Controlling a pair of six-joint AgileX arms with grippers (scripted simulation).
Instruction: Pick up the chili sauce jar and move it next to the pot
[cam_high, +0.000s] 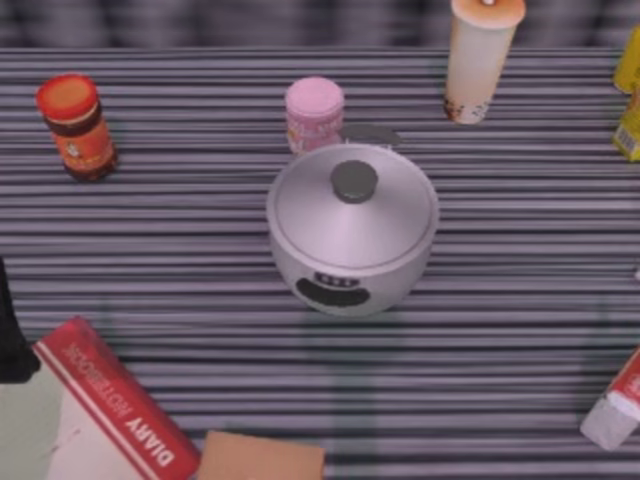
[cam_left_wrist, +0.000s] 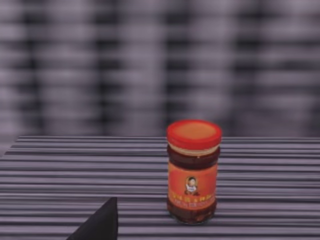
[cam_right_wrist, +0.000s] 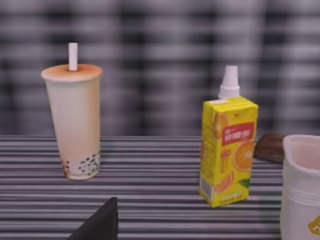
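Small dark-brown chili sauce jar (cam_high: 77, 125) with red-orange round lid and orange-red label stands upright at the far left of the striped bench (cam_high: 520, 300), untouched and well apart from the large silver-grey metal pot (cam_high: 352, 228) with domed lid and dark knob, which sits mid-bench. A pink-lidded pink jar (cam_high: 314, 115) stands just behind the pot; a tall cream cup with an orange top (cam_high: 480, 58) is farther right. A red diary notebook (cam_high: 115, 410) lies at the near left corner.

Left arm: only a dark edge shows at the top view's left margin, near side. Left tool: one dark finger tip (cam_left_wrist: 100, 225) shows in the left wrist view, facing the jar (cam_left_wrist: 193, 171); cannot tell whether the fingers are apart or together. Right tool likewise: cannot tell; it faces the cup and a yellow juice carton (cam_right_wrist: 227, 150).

Judgement: approach not yet begun. Left arm is nearer. Advise a level approach, gripping the jar body below the lid, lifting straight, then setting it down on the pot's open left side, clear of the pink jar.
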